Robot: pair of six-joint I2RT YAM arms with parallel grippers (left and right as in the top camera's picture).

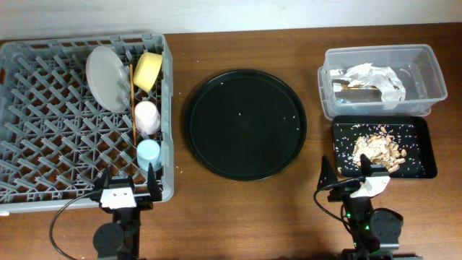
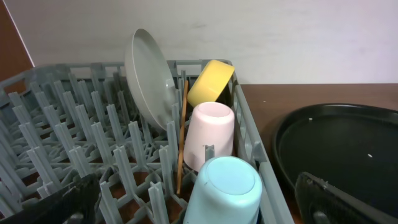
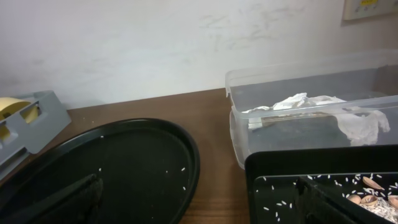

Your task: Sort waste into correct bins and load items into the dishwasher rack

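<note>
The grey dishwasher rack point(image 1: 43, 123) stands at the left. Along its right side it holds the grey-green plate point(image 1: 107, 78) on edge, the yellow bowl point(image 1: 148, 71), the pink cup point(image 1: 147, 116), the light blue cup point(image 1: 149, 152) and brown chopsticks point(image 1: 133, 101). The clear tub point(image 1: 429, 68) at the right holds crumpled white napkins point(image 1: 372, 78). The shallow black tray point(image 1: 426, 137) below it holds beige food scraps point(image 1: 379, 148). My left gripper point(image 1: 128, 183) is open at the rack's front edge, by the blue cup point(image 2: 222, 190). My right gripper point(image 1: 350, 172) is open beside the black tray point(image 3: 280, 163).
A large round black tray point(image 1: 245, 123) with a few white grains lies in the middle of the brown table, between rack and bins. The table top runs on below both grippers.
</note>
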